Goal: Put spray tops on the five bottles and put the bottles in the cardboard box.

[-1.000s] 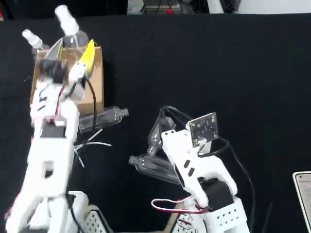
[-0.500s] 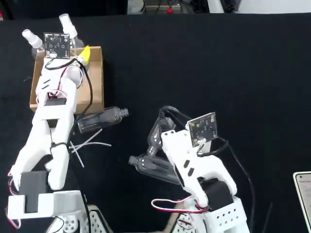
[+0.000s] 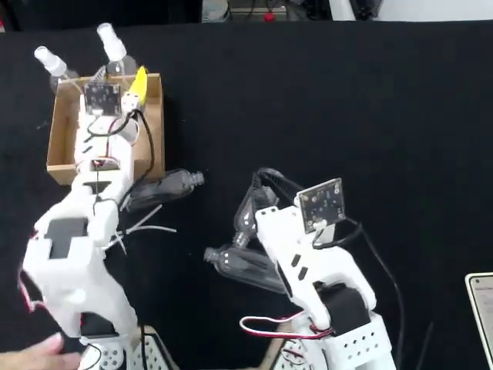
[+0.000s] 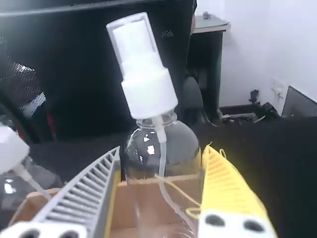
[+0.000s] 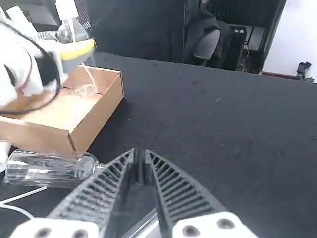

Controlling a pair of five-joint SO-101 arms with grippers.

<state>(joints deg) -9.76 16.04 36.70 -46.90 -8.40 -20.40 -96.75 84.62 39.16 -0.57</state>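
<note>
Left wrist view: left tool [image 4: 161, 148] apart around a capped bottle [image 4: 148, 89]; right tool [image 5: 140, 152] together.

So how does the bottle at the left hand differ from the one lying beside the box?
The bottle at the left hand stands in the cardboard box and wears a white spray top; the bottle beside the box lies on its side on the table with a bare neck. Both are clear plastic.
</note>
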